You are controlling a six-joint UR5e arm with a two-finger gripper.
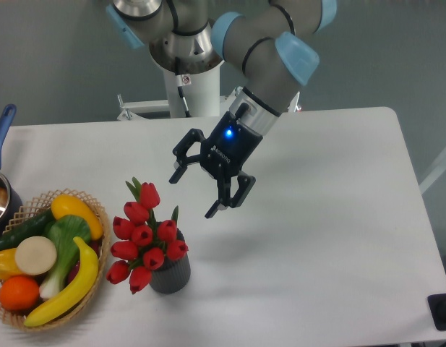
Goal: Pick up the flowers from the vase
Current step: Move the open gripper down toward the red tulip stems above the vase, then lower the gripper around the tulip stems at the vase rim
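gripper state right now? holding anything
Gripper: open, fingers spread, holding nothing; it hangs up and to the right of the flowers, not touching them.

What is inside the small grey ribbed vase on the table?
The vase holds the flowers, red tulip buds with green leaves rising from its mouth. The stems and whatever else is inside are hidden by its wall and the blooms. The open tool holds nothing.
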